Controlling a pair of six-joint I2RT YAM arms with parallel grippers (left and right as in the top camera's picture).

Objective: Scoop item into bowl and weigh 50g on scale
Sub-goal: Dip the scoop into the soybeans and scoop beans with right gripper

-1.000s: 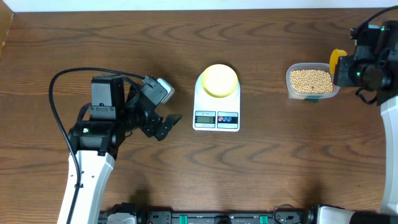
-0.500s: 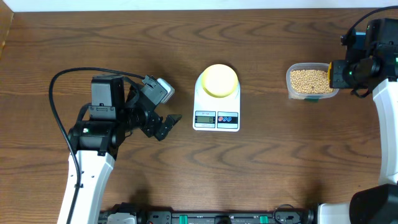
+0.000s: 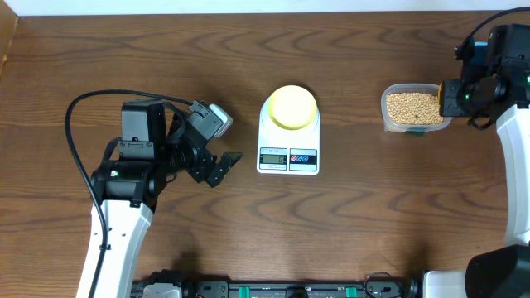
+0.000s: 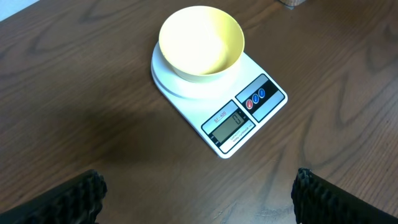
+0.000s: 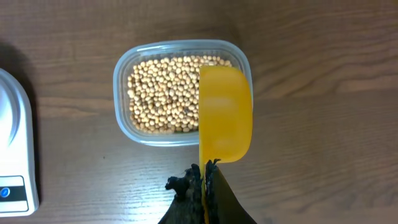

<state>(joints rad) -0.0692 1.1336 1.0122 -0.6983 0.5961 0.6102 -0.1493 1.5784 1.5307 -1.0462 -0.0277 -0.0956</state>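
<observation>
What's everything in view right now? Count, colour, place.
scale: one, white, table centre
bowl: one, pale yellow, empty, on the scale
tub: one, clear plastic, right of the scale
beans: many, tan, in the tub
scoop: one, bright yellow, at the tub's right side
table: one, dark brown wood
left gripper: one, black, open, empty, left of the scale
right gripper: one, black, shut on the scoop's handle
</observation>
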